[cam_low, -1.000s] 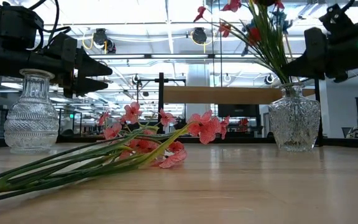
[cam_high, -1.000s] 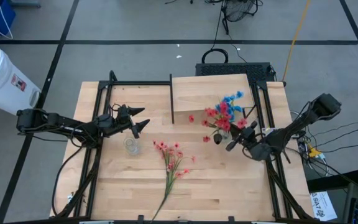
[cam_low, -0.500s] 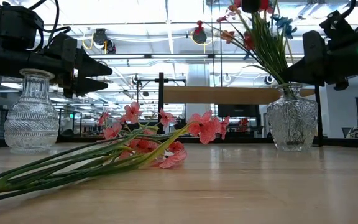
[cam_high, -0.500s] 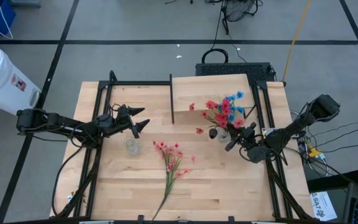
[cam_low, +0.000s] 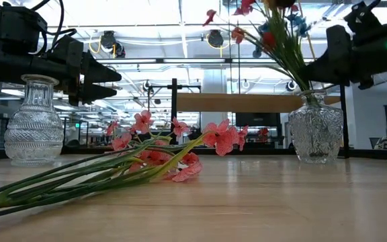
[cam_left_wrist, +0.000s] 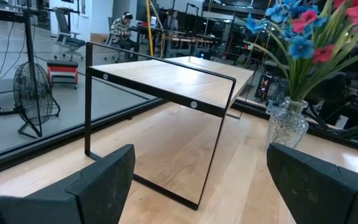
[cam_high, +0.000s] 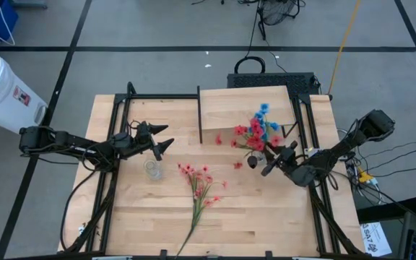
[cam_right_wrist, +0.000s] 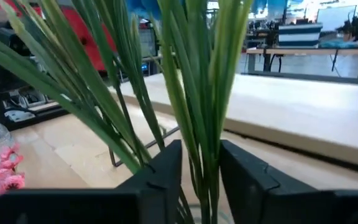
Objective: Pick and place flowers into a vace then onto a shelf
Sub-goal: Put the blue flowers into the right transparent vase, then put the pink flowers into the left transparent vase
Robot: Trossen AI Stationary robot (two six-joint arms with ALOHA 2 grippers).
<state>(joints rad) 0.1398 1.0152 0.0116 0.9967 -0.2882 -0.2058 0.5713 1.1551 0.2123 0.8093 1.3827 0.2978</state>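
Note:
A cut-glass vase [cam_low: 316, 134] stands on the table beside the shelf [cam_high: 237, 101], holding red and blue flowers [cam_high: 257, 132]. My right gripper [cam_right_wrist: 201, 168] is level at the green stems [cam_right_wrist: 204, 118] just above the vase's mouth, open a little, with the stems between its fingers. A spray of pink flowers [cam_high: 199, 189] lies flat on the table's middle. An empty glass vase [cam_high: 152, 170] stands to its left. My left gripper [cam_high: 169, 136] hovers open above and beyond that vase, holding nothing. My right gripper has a finger on either side of the bundle of stems [cam_right_wrist: 207, 155], coming level from the table's right. A gap shows between the stems and one finger [cam_right_wrist: 166, 171]. I cannot tell whether the other finger touches them. The vase stands upright on the table.
The shelf [cam_left_wrist: 166, 78] on thin black legs stands at the table's far middle, right behind the filled vase. Black frame rails run along the table's left and right sides. Bare wood lies on either side of the lying flowers, near the front edge.
The red and blue blossoms have swung about above the vase, toward the table's left and back again. The vase has stayed upright at nearly the same spot on the table. My left arm has kept still.

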